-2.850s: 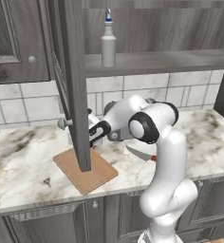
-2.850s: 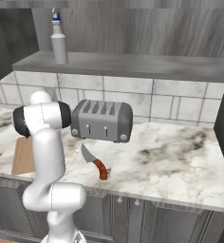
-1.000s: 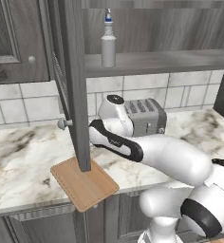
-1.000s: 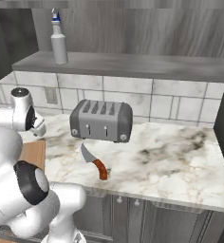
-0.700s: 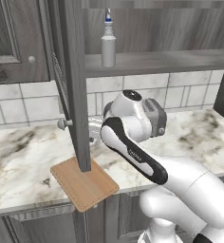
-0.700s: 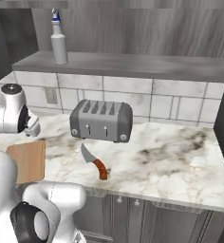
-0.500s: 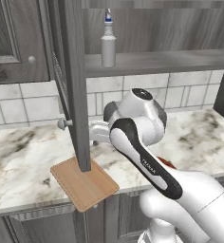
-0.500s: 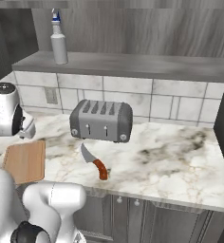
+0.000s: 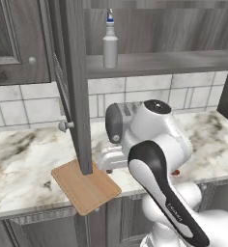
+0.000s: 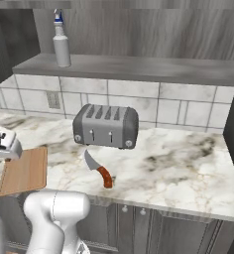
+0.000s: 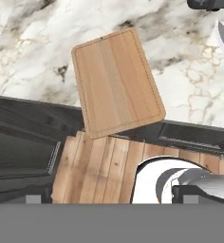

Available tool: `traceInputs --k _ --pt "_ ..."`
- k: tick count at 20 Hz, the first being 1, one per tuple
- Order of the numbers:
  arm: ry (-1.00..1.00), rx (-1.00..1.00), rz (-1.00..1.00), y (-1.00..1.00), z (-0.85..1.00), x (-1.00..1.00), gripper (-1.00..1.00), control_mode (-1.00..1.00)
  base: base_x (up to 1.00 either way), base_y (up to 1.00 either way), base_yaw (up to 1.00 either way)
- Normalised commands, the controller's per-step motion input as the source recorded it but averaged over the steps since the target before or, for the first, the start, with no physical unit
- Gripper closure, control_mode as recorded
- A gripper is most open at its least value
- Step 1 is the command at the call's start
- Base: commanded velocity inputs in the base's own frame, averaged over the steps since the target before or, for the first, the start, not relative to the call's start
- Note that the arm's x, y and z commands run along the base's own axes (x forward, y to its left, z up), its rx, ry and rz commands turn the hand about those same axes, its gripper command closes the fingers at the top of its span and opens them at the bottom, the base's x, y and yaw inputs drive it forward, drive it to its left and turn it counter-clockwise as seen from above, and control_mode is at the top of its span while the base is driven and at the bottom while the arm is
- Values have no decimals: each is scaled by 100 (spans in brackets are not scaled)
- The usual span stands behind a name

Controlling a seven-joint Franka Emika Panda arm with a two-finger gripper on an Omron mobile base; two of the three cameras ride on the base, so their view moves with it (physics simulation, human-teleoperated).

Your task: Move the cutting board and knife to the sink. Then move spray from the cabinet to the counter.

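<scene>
Hand view is showing me the cutting board (image 11: 116, 81) lying flat on the counter (image 11: 33, 42), one corner hanging past the front edge over the lower cabinets (image 11: 23, 142). It is a plain light-brown rectangle with rounded corners. I am seeing open marble to its left; the open cabinet door (image 9: 73, 87) is crowding it in the left base view. The gripper (image 9: 106, 159), probably, is hovering beside the board with jaws spread, holding nothing. Since a second ago the arm has swung rightward.
</scene>
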Motion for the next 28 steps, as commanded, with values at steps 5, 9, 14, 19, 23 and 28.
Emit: traceInputs --k 5,9,14,19,23,28 --pt "0 -20 15 0 0 -100 -100 -100 0 0 0" --pt "-6 -18 19 1 0 -86 -100 -100 0 0 0" --pt "-16 -13 22 9 0 -46 -100 -100 0 0 0" --pt "-23 -16 18 20 -1 -2 -100 -100 0 0 0" --pt "-24 -22 13 16 -12 3 -100 -100 0 0 0" --pt "-12 -24 8 17 -26 12 -100 -100 0 0 0"
